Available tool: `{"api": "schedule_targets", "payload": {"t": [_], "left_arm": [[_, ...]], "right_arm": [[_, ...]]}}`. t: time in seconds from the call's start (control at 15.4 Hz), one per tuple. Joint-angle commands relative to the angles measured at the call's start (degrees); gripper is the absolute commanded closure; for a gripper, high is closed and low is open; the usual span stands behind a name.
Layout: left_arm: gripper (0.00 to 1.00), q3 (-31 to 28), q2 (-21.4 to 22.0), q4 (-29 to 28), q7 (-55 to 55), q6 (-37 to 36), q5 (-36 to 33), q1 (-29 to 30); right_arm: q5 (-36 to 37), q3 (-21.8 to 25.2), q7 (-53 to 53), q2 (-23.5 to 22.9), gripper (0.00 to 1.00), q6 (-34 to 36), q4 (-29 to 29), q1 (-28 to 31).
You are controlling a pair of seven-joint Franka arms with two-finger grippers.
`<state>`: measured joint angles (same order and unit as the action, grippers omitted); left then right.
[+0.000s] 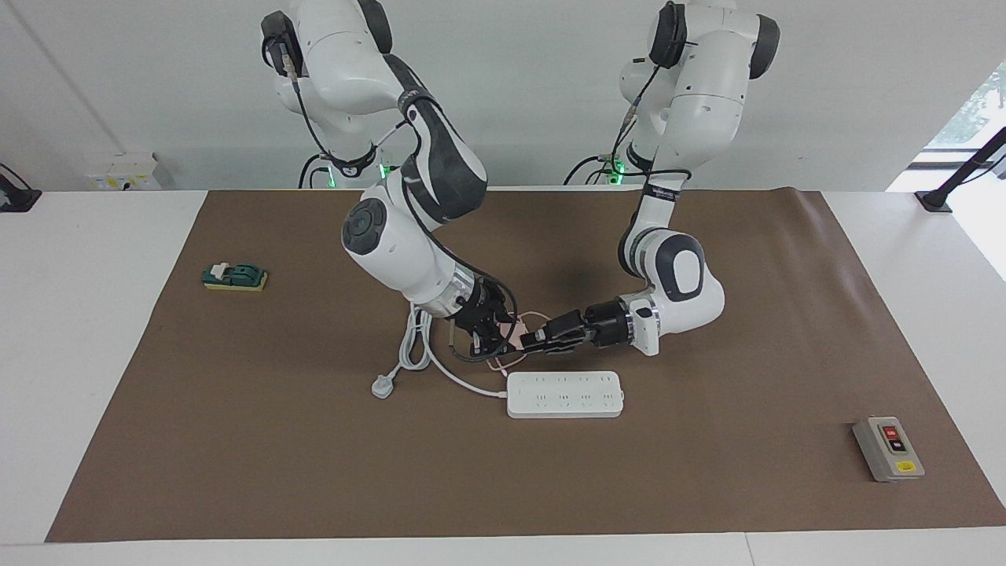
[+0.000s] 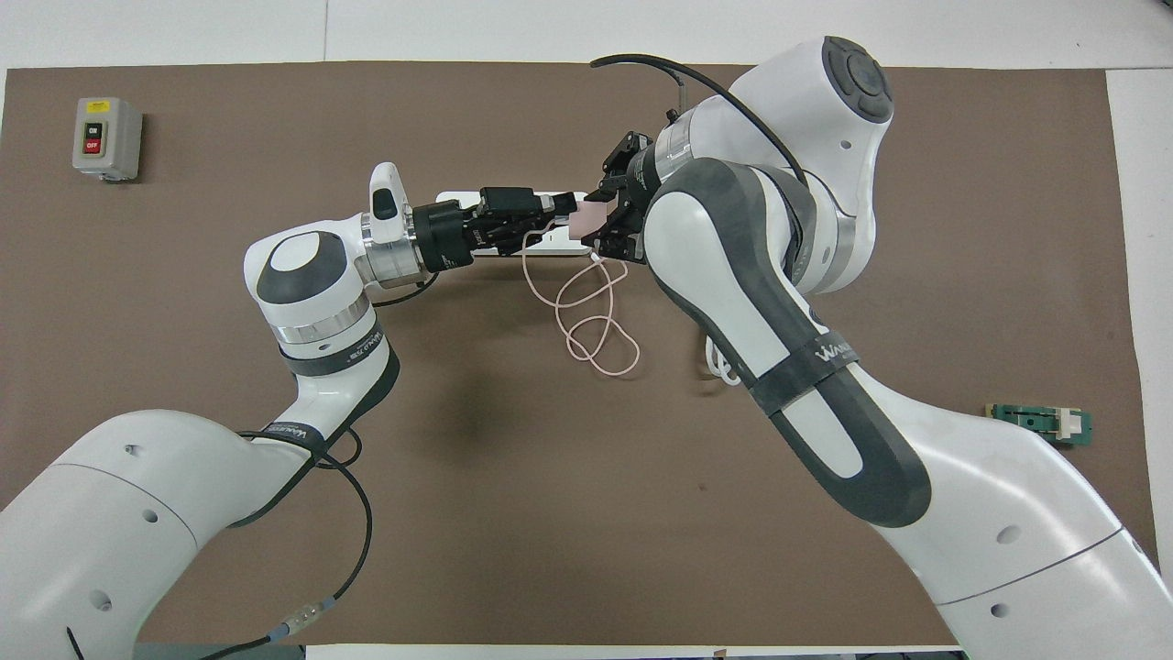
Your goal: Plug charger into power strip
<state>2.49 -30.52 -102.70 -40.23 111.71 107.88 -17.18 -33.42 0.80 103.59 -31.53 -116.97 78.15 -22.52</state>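
Note:
The charger (image 2: 586,218), a small pale pink cube, hangs in the air over the mat just on the robots' side of the power strip (image 1: 564,394). My right gripper (image 2: 607,225) is shut on it, coming from the right arm's end. My left gripper (image 2: 566,203) comes from the left arm's end, also shut, with its fingertips against the cube. In the facing view the charger (image 1: 515,332) shows between the right gripper (image 1: 493,334) and the left gripper (image 1: 528,339). Its thin pink cable (image 2: 596,330) droops in loops onto the mat. In the overhead view the left hand hides most of the power strip (image 2: 452,196).
The strip's thick white cord ends in a grey-white three-pin plug (image 1: 382,386) toward the right arm's end. A grey button box (image 1: 888,449) sits far from the robots at the left arm's end. A small green block (image 1: 234,277) lies at the right arm's end.

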Motion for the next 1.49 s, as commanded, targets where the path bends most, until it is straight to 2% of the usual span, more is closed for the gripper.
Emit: {"api": "schedule_targets", "payload": {"t": [0.0, 0.26, 0.32, 0.39, 0.45, 0.52, 0.58, 0.65, 0.71, 0.97, 1.04, 1.23, 1.43], "left_arm": [[1.00, -0.4, 0.5, -0.6, -1.4, -0.2, 0.8, -1.0], [1.00, -0.5, 0.9, -0.9, -1.3, -0.1, 0.8, -1.0], [1.00, -0.5, 0.9, -0.9, -1.3, -0.1, 0.8, -1.0], [1.00, -0.5, 0.9, -0.9, -1.3, -0.1, 0.8, -1.0], [1.00, -0.5, 0.9, -0.9, -1.3, -0.2, 0.8, -1.0], [1.00, -0.6, 0.9, -0.9, -1.3, -0.3, 0.7, -1.0], [1.00, -0.6, 1.2, -0.9, -1.4, -0.3, 0.1, -1.1], [1.00, -0.6, 2.1, -0.9, -0.8, 0.2, -2.1, -1.1], [1.00, -0.6, 3.7, -0.9, 0.1, 1.4, -3.5, -1.5], [1.00, -0.6, 6.0, -0.8, 4.5, 8.4, -3.7, -5.5], [1.00, -0.7, 7.4, -0.8, 4.4, 9.3, -6.2, -6.2], [1.00, -0.6, 9.2, -0.1, 4.4, 12.7, -26.3, -6.6], [1.00, -0.7, 9.9, 0.6, 1.7, 13.3, -38.8, -7.4]], "right_arm": [[0.5, -0.2, -1.2, -0.3, 1.00, 0.1, -0.5, 0.6], [0.5, -0.2, -1.1, -0.2, 0.99, 0.3, -0.5, 0.7], [0.5, -0.2, -1.1, -0.2, 0.83, 0.3, -0.5, 0.7], [0.5, -0.2, -1.0, -0.2, 0.82, 0.4, -0.5, 0.7], [0.4, -0.2, -0.9, -0.2, 0.76, 0.5, -0.5, 0.7], [0.5, -0.1, -1.0, -0.1, 0.62, 0.5, -0.5, 0.7], [0.5, -0.2, -1.0, -0.1, 0.40, 0.5, -0.5, 0.7], [0.5, -0.2, -1.1, -0.1, 0.11, 0.5, -0.5, 0.7], [0.6, -0.2, -1.1, -0.1, 0.00, 0.5, -0.5, 0.8], [0.7, -0.2, -1.3, -0.1, 0.00, 0.5, -0.5, 0.8], [0.7, -0.1, -1.5, -0.1, 0.00, 0.5, -0.5, 0.8], [0.7, -0.1, -2.0, -0.1, 0.00, 0.4, -0.4, 0.8], [0.7, 0.0, -2.1, 0.0, 0.00, 0.1, 0.1, 0.8]]}}
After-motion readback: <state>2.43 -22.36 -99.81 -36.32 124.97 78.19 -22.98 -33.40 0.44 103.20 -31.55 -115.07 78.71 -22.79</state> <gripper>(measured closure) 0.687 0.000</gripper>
